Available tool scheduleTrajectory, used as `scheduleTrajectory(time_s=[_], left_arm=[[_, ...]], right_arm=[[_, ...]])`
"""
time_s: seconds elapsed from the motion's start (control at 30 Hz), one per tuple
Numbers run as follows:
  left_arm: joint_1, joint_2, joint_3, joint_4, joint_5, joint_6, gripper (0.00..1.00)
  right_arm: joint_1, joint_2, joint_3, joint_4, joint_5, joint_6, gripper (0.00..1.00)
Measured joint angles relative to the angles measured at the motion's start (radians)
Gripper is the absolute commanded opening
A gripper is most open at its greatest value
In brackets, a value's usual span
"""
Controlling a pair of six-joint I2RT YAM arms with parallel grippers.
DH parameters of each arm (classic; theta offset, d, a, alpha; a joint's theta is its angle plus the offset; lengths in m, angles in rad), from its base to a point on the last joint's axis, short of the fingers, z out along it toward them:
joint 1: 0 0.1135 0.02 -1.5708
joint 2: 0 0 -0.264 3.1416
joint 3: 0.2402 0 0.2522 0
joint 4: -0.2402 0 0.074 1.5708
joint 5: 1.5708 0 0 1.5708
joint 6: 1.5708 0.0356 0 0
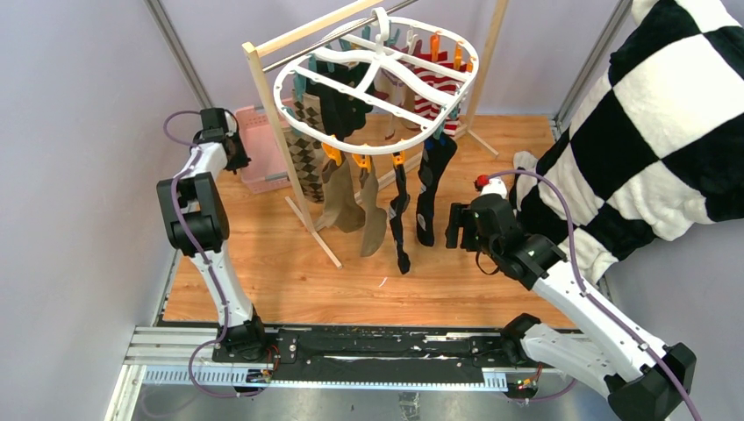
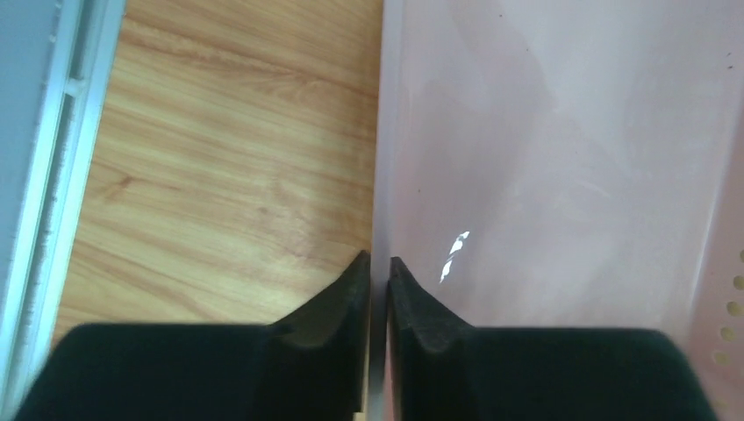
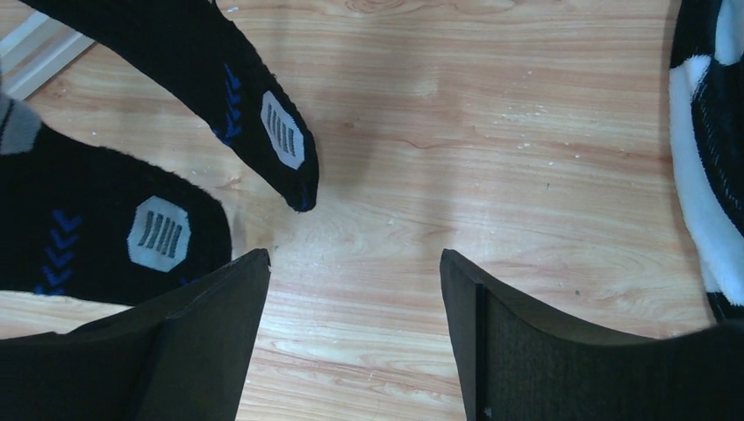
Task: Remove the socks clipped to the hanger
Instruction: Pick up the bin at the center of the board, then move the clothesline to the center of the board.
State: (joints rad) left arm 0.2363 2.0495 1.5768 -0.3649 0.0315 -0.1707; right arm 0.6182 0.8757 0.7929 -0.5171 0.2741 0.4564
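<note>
Hanger (image 1: 368, 148) hangs off wooden rack (image 1: 263, 88), well above tabletop (image 3: 491, 132). Socks (image 1: 346, 197) clipped under it: tan, argyle, blk/blue, red-striped at back. L hand (image 2: 379, 263) is down at pink basket (image 2: 561, 175), fingers nearly together, clenched on edge of basket's wall. R hand (image 3: 355, 259) is released, fingers wide apart, nothing btwn, low over tabletop just right of blk/blue toes (image 3: 281, 132). Checkered cloth (image 1: 667, 132) at far right.

Wooden table (image 1: 351, 281), pink basket (image 1: 263, 167), wooden rack (image 1: 263, 88), checkered cloth (image 1: 667, 132)
</note>
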Motion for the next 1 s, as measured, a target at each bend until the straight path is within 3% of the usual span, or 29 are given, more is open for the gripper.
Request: scheduleTrajectory(time_s=[0.1,0.37,0.7,1.0], left_arm=[[-0.002,-0.02,-0.025,0.003,-0.04,0.011,0.0],[-0.003,-0.152,-0.116,-0.019,-0.123,0.047,0.0],[0.039,-0.571,-0.21,-0.207,-0.193,0.116,0.0],[0.049,-0.917,-0.323,-0.397,-0.239,0.361,0.0]], right_arm=[[0.002,-0.018,0.0,-0.003,-0.016,-0.008,0.7],[0.003,-0.078,0.013,-0.012,-0.067,-0.031,0.61],[0.004,-0.048,0.116,-0.03,-0.154,-0.072,0.6],[0.004,0.025,0.216,-0.046,-0.221,-0.115,0.65]])
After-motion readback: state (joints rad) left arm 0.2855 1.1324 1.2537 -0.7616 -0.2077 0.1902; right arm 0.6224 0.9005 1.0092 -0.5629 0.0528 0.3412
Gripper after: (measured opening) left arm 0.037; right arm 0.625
